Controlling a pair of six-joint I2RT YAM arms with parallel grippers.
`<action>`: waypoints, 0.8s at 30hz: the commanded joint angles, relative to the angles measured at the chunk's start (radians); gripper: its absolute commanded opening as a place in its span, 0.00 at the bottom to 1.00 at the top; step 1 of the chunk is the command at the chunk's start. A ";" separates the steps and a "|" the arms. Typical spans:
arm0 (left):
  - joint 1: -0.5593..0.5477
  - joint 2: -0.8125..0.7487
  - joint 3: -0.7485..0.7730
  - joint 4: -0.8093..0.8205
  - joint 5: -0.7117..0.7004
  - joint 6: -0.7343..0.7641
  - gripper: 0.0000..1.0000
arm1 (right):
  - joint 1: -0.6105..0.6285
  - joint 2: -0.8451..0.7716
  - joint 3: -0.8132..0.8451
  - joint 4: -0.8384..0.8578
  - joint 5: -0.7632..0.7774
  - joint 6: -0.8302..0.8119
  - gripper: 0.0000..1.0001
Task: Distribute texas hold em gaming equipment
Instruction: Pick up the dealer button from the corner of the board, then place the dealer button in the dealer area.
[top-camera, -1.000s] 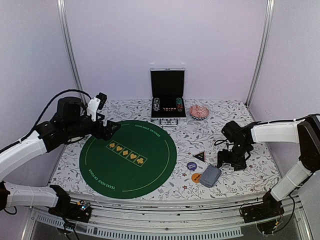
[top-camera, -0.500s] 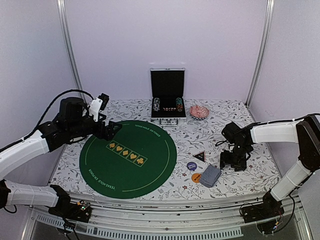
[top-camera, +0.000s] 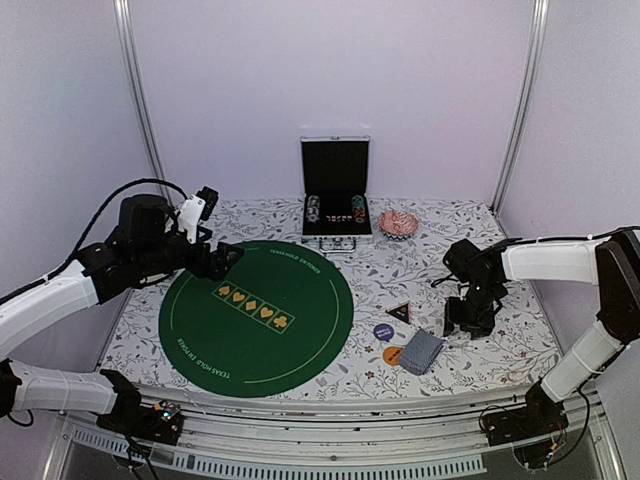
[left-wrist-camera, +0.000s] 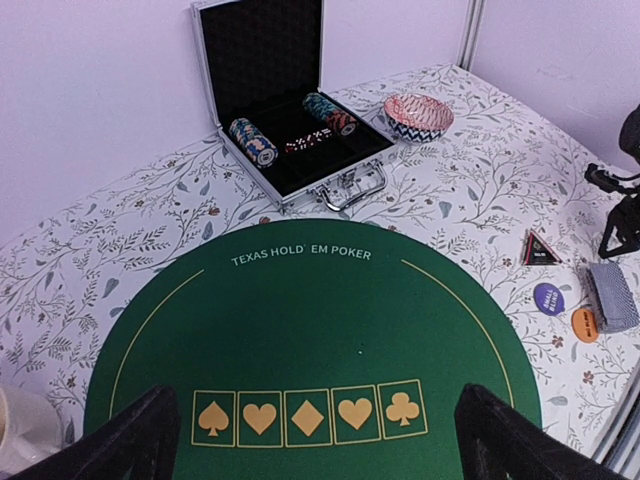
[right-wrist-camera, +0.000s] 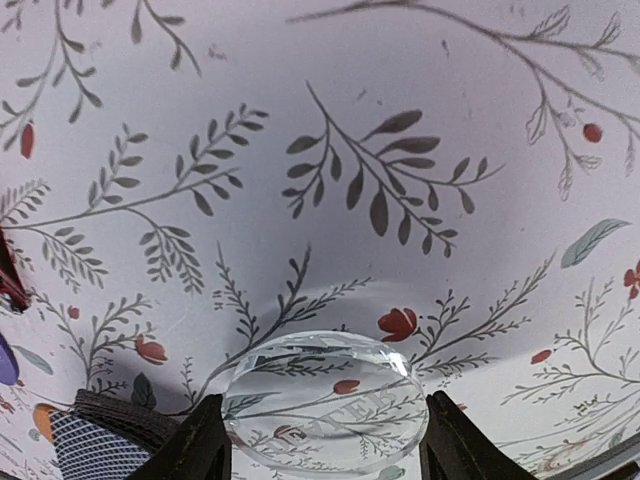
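Note:
A clear round disc (right-wrist-camera: 322, 400) with engraved letters lies flat on the floral cloth. My right gripper (right-wrist-camera: 322, 440) has both fingers pressed against its opposite edges. From above, this gripper (top-camera: 467, 325) points down, just right of the grey-blue card deck (top-camera: 422, 351). Beside the deck lie a dark blue disc (top-camera: 384, 331), an orange disc (top-camera: 392, 355) and a black triangular marker (top-camera: 399, 312). My left gripper (left-wrist-camera: 318, 440) hovers wide open over the green mat (left-wrist-camera: 300, 310), holding nothing.
An open aluminium case (top-camera: 336, 210) with chip stacks stands at the back centre, a patterned bowl (top-camera: 398, 223) to its right. A white mug (left-wrist-camera: 20, 430) shows at the left wrist view's lower left corner. The right arm's cable trails by its wrist.
The right gripper's fingers have narrowed onto the clear disc and the wrist shifted slightly. The left arm edged a little right, then stayed still.

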 joint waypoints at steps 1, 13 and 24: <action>-0.010 0.006 0.002 0.019 0.001 0.014 0.98 | 0.004 -0.040 0.176 -0.072 0.063 -0.031 0.41; -0.008 -0.031 -0.014 0.034 -0.035 0.021 0.98 | 0.245 0.470 0.953 0.061 -0.074 -0.338 0.36; -0.002 -0.041 -0.033 0.044 -0.040 0.031 0.98 | 0.300 0.921 1.413 0.105 -0.286 -0.637 0.31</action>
